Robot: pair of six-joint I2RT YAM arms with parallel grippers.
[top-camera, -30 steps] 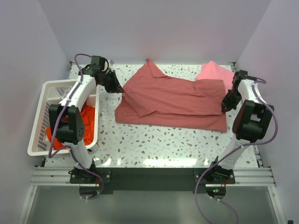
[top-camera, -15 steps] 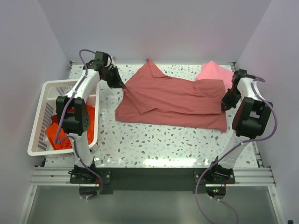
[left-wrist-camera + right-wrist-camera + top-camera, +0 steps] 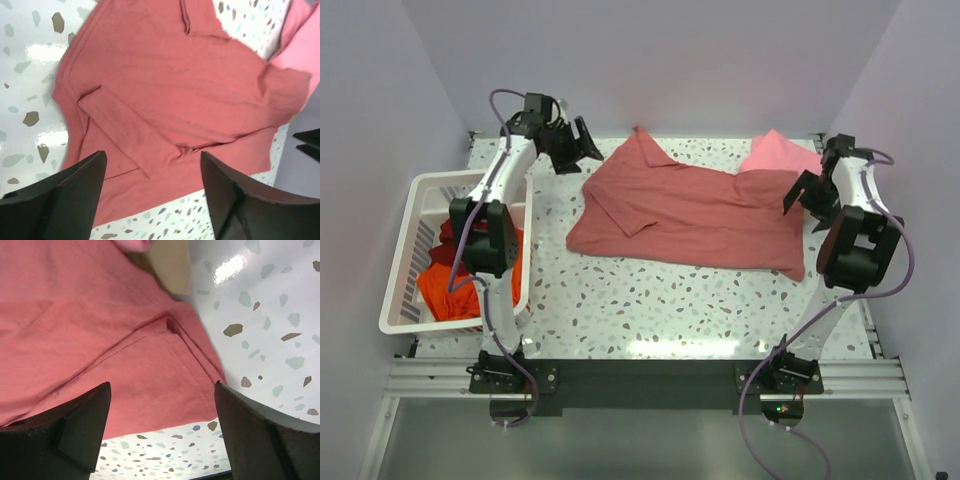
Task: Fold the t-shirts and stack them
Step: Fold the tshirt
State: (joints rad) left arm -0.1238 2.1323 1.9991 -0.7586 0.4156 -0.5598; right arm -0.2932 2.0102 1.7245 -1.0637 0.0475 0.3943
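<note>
The rose-red shirt [image 3: 690, 215] lies spread flat in the middle of the table [image 3: 650, 310], with its long side running left to right. At its left end 1 flap [image 3: 620, 215] is turned inward over the body, so the cloth there lies doubled. This looks like a first fold, made to narrow the shirt before it is folded shorter.

The left claw [image 3: 590, 145] hangs just off the shirt's far-left corner. Its 2 fingers [image 3: 60, 195] are spread wide, with nothing between them. The right claw [image 3: 793, 195] hangs above the shirt's right edge, equally wide open and empty. Its wrist view looks straight down at a hem and a small pucker in the cloth. With 1 claw at each end, both are placed to take opposite edges together and keep the cloth taut as it is lifted.

The bright pink shirt [image 3: 780, 155] sits at the rose-red shirt's far-right corner, tucked slightly under it, and appears to be the start of the stack. Well to the left of the rose-red shirt, the white basket [image 3: 405, 300] holds the orange shirt [image 3: 445, 290] and a dark maroon one [image 3: 450, 232], both bunched and not yet folded.

The task seems early. The next grasp needs to pinch both layers at the doubled end, or the flap could slide open.
</note>
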